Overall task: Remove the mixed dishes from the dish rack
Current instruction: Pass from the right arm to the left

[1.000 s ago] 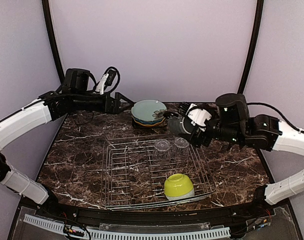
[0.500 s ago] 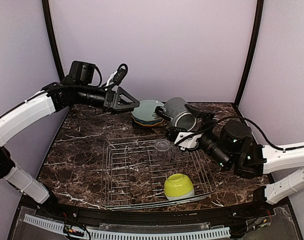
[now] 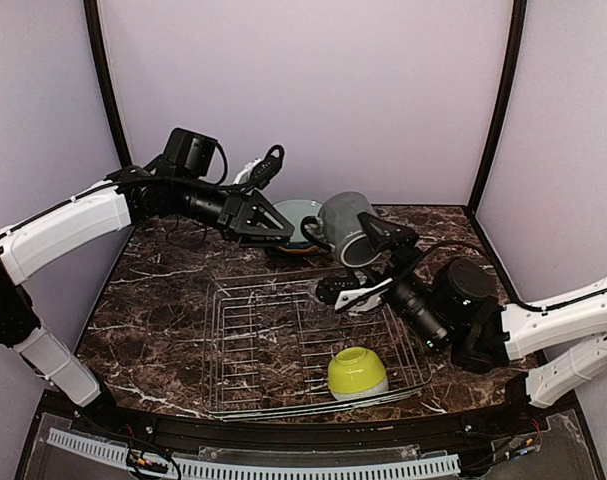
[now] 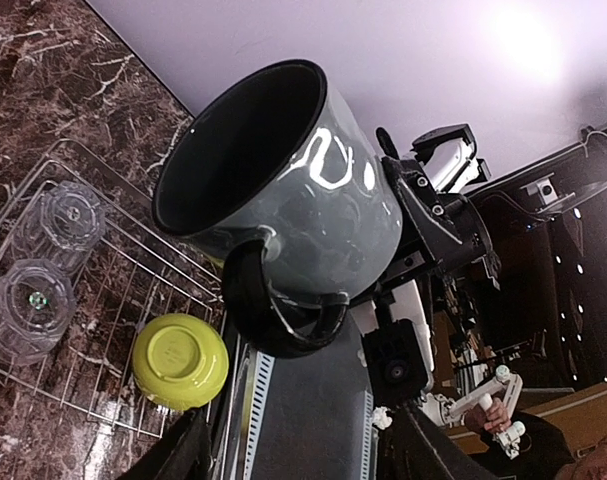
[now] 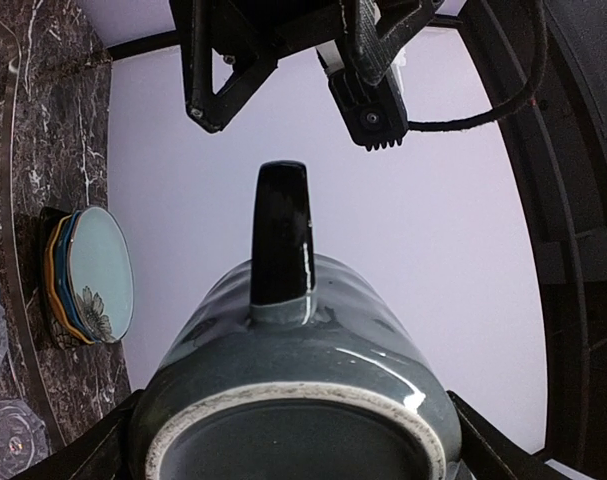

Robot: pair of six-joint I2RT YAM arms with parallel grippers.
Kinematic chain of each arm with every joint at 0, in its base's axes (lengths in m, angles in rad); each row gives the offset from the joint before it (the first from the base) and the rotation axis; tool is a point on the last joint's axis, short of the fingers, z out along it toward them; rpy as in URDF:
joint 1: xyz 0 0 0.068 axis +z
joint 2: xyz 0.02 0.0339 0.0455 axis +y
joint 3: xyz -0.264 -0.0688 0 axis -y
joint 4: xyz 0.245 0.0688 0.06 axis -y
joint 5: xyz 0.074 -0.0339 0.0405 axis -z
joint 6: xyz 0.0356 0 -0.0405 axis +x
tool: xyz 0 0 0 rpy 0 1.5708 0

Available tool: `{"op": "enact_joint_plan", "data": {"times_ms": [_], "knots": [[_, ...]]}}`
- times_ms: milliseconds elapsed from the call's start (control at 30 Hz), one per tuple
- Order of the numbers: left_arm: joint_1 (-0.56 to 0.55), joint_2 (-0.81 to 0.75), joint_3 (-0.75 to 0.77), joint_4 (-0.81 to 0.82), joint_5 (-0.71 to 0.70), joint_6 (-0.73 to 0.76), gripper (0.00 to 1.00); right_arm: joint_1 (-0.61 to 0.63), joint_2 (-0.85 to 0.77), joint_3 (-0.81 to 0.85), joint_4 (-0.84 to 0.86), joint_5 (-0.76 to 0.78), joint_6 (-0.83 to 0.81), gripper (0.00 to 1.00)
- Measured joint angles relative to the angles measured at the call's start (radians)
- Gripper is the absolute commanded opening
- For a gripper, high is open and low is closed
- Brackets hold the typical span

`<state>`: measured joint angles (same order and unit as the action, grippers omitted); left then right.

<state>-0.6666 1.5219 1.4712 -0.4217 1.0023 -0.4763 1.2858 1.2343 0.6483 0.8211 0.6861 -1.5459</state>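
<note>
My right gripper (image 3: 365, 262) is shut on the dark grey mug (image 3: 345, 226), which it holds tilted in the air above the back of the dish rack (image 3: 263, 345). In the right wrist view the mug's base (image 5: 298, 420) fills the space between the fingers, handle up. My left gripper (image 3: 281, 228) hangs open just left of the mug's handle (image 4: 278, 315), apart from it. Two clear glasses (image 4: 43, 265) and an upturned lime-green bowl (image 3: 357, 372) stay in the rack. The plates (image 3: 295, 212) are stacked on the table behind the rack.
The dark marble table (image 3: 153, 300) lies bare left of the rack. Black frame posts (image 3: 105, 90) stand at the back corners. The right arm's forearm (image 3: 463, 315) reaches over the rack's right side.
The right gripper has turned the mug almost in place. The left gripper has swung right toward the mug's handle, and its fingers have narrowed.
</note>
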Motion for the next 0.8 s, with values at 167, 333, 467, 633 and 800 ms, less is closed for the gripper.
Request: {"op": "enact_joint_plan", "data": {"times_ms": [167, 333, 467, 633, 800], "knots": [[-0.053, 0.032, 0.002, -0.003, 0.043, -0.003, 0.56, 0.006, 0.003, -0.008, 0.027, -0.008, -0.044, 0.4], [-0.077, 0.052, 0.003, -0.008, 0.066, -0.006, 0.56, 0.017, 0.006, -0.022, 0.032, -0.016, -0.072, 0.41], [-0.08, 0.058, 0.015, -0.008, 0.076, -0.014, 0.55, 0.026, 0.016, -0.032, 0.047, -0.021, -0.093, 0.41], [-0.086, 0.076, 0.019, -0.007, 0.082, -0.028, 0.51, 0.034, 0.028, -0.034, 0.076, -0.021, -0.118, 0.41], [-0.099, 0.11, 0.026, -0.007, 0.092, -0.037, 0.46, 0.053, 0.043, -0.046, 0.104, -0.039, -0.14, 0.41]]}}
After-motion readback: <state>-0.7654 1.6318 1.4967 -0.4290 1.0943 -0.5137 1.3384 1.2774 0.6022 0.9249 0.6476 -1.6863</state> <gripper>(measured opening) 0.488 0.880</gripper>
